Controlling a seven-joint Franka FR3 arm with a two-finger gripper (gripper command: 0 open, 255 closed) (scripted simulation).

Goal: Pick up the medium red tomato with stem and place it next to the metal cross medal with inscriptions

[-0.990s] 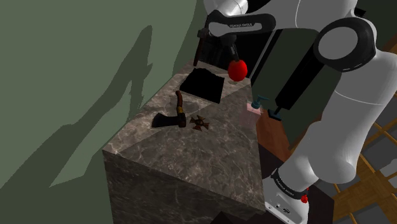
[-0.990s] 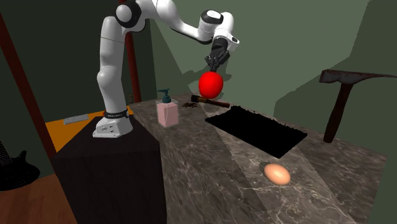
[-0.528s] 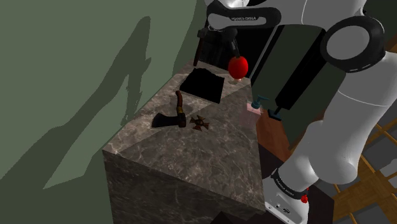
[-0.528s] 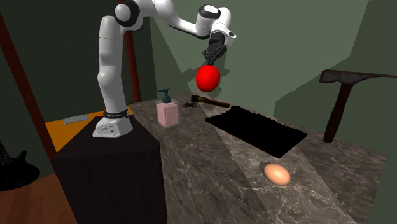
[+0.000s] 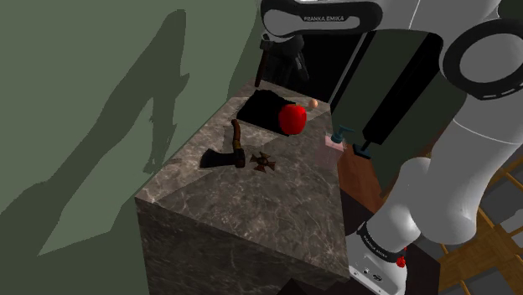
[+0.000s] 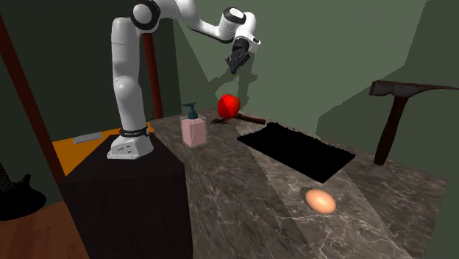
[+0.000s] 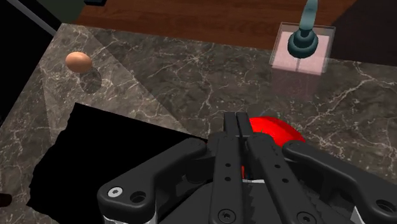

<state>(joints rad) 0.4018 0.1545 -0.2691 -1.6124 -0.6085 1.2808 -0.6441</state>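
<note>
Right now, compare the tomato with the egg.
The tomato is bright red; the egg is pale orange-brown. The tomato is below the gripper; the egg sits across the black patch from it. The tomato looks larger. Both are rounded, neither held.

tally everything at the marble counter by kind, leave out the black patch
tools: 2 (hatchet, hammer)
food: 2 (tomato, egg)
soap dispenser: 1
cross medal: 1
total: 6

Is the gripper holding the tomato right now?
No, the second exterior view shows the tomato well below the gripper, clear of it.
</note>
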